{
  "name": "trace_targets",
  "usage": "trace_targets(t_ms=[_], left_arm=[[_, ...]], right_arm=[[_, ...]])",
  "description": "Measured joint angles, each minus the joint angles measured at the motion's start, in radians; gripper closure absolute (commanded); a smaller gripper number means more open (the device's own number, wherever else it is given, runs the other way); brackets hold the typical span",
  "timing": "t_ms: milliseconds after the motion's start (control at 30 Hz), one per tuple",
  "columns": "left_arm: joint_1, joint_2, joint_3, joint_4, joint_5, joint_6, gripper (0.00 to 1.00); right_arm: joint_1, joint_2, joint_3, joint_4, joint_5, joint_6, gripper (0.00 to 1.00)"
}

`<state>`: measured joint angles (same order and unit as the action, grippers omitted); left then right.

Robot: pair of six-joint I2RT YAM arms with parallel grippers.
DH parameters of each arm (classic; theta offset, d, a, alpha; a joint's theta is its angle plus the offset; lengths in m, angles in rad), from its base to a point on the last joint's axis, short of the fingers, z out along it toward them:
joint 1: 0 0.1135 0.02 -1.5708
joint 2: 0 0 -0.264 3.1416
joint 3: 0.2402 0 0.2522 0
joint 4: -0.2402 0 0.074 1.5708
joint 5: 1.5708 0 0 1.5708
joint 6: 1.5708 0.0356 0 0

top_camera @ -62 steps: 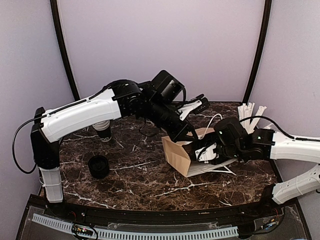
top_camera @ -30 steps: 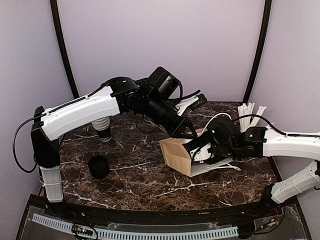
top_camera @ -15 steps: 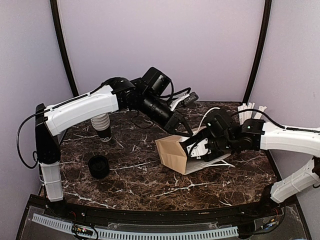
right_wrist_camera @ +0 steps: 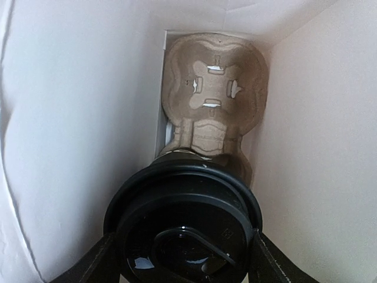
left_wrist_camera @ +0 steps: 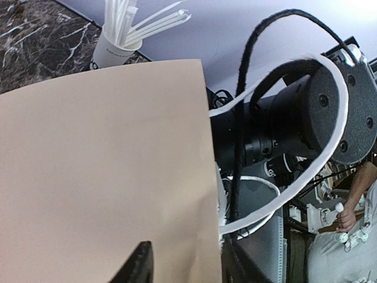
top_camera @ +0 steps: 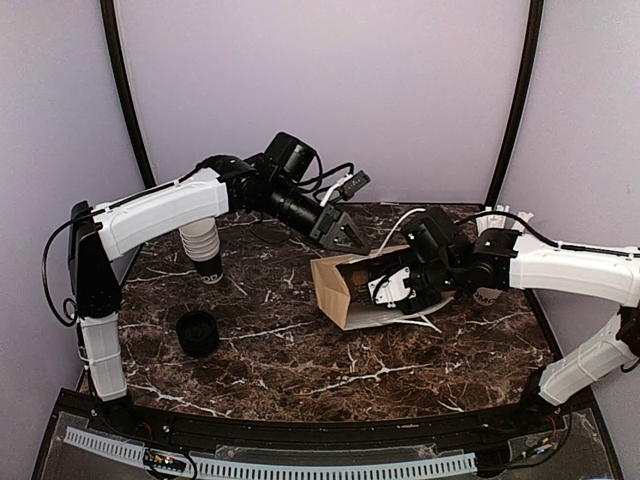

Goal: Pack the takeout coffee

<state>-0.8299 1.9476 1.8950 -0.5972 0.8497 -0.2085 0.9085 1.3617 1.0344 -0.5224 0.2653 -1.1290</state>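
The brown paper bag (top_camera: 338, 292) lies on its side with its mouth facing right. My right gripper (top_camera: 396, 286) reaches into that mouth. In the right wrist view the gripper (right_wrist_camera: 184, 262) is shut on the takeout coffee (right_wrist_camera: 182, 227), one finger on each side of its black lid. Behind it, a moulded cardboard cup carrier (right_wrist_camera: 213, 94) sits at the bag's bottom. From the top view the cup is hidden inside the bag. My left gripper (top_camera: 343, 236) hovers just above the bag's upper edge, open. In the left wrist view the bag's (left_wrist_camera: 100, 177) edge runs between the parted fingers (left_wrist_camera: 140, 262).
A stack of lidless cups (top_camera: 203, 245) stands at the back left under the left arm. A stack of black cup lids (top_camera: 197, 333) sits on the marble at front left. The white cup of stirrers (left_wrist_camera: 115, 48) is behind the right arm, at the back right.
The left gripper has opened, let go of the bag's upper edge and drawn back to the left. The bag has shifted left and the right gripper has followed, still holding the coffee.
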Motion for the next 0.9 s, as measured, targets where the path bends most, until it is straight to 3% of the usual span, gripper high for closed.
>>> trace_targets(t_ms=[233,433,600,767,900], left_arm=[[0.028,-0.003,0.016,-0.028,-0.02,0.04,0.36],[0.056,-0.069,0.021,-0.062,-0.06,0.103,0.33],[0.152,-0.081,0.05,-0.033,-0.194,0.108,0.32],[0.224,0.144,0.248,0.029,-0.335,0.113,0.34],[0.225,0.37,0.354,0.082,-0.339,0.106,0.35]], right_arm=[[-0.004,0.017,0.0,0.049,0.004,-0.02,0.65],[-0.011,0.02,0.0,0.083,0.016,-0.028,0.65],[-0.015,0.02,0.0,0.091,0.02,-0.037,0.65],[-0.015,0.021,0.0,0.097,0.023,-0.038,0.65],[-0.016,0.021,-0.001,0.111,0.03,-0.04,0.65]])
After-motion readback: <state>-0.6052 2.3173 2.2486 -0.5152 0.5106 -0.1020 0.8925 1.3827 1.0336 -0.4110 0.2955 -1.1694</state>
